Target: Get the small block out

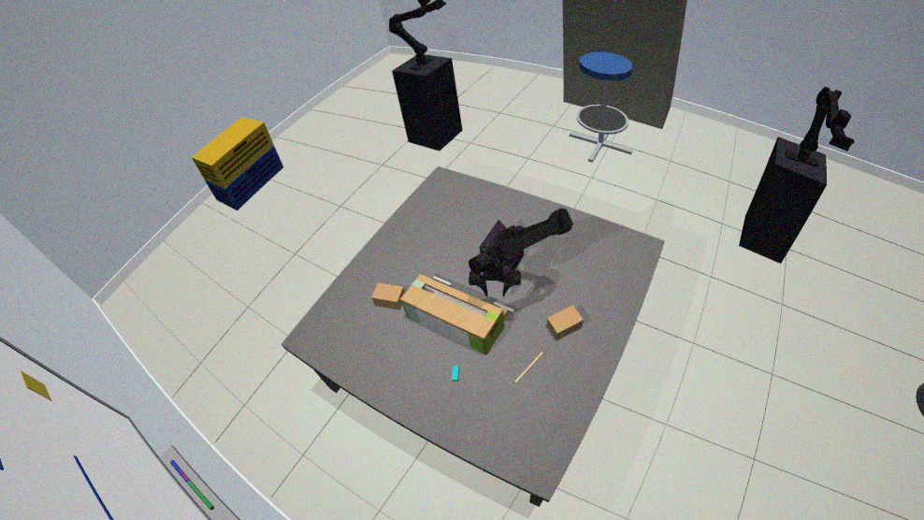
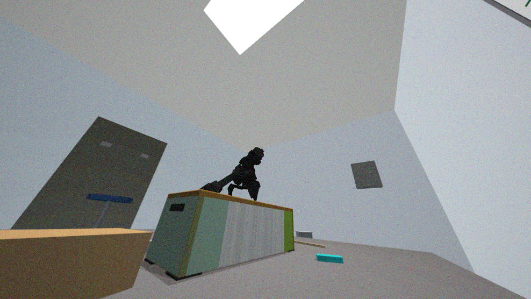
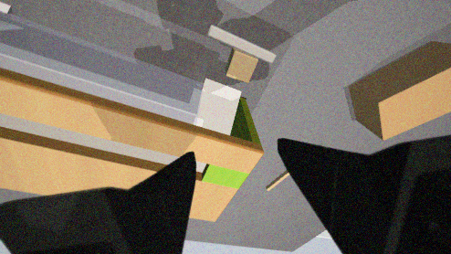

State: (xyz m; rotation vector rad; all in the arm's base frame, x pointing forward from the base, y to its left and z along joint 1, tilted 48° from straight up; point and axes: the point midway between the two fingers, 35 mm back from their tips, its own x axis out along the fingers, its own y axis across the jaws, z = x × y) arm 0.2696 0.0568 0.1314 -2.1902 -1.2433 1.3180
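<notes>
The box [image 1: 452,312] [image 2: 252,230] [image 3: 151,139] stands upright with a slotted wooden top, one pale green end and one bright green end; its clear front faces the arm. The small tan block [image 3: 242,65] lies on the table outside the box, beyond the white chute piece [image 3: 220,107] at the bright green end, beside a thin white strip [image 3: 242,44] [image 1: 503,306]. I cannot make the block out in the top and exterior views. My gripper [image 1: 496,294] [image 2: 242,195] [image 3: 236,151] is open and empty, above the box's clear-front side near the bright green end.
Larger wooden blocks stand left [image 1: 387,295] [image 2: 74,260] and right [image 1: 565,321] [image 3: 422,102] of the box. A thin stick [image 1: 528,367] [image 2: 309,244] [image 3: 277,181] and a cyan piece [image 1: 455,373] [image 2: 329,258] lie behind it. Another white strip [image 1: 441,281] lies along the front.
</notes>
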